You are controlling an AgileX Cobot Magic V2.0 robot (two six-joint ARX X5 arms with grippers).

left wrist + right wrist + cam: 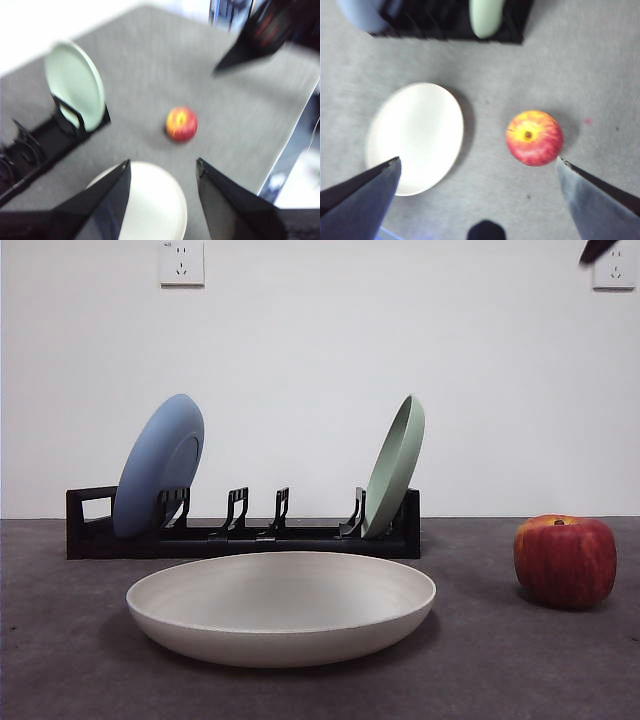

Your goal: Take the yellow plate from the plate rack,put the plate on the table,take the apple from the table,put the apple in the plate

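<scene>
Yellow plate: we see the yellow plate (281, 606) flat on the table (60, 660), just in front of the rack; wide, shallow, matte cream, with a smooth raised rim.
Plate rack: the plate rack (245, 532) is long, low, black plastic, with upright prongs and a handle loop at its left end in the front view.
Blue plate: a matte blue plate (158, 464) leans in the slot by the handle.
Green plate: a pale green plate (395, 466) stands tilted at the other end, hollow side facing the blue one.
Apple: the apple (565, 560) sits on the table, apart from the cream plate; glossy red, slightly blocky, with a yellow-orange patch around the stem.
Table: dark grey, matte, faintly mottled.
Left gripper: we've got the left gripper (162, 172) up above the cream plate, jaws spread, nothing between them.
Right gripper: the right gripper (477, 165) hangs high over plate and apple, jaws wide apart and empty.
Wall: plain white, with two sockets (181, 262).
</scene>
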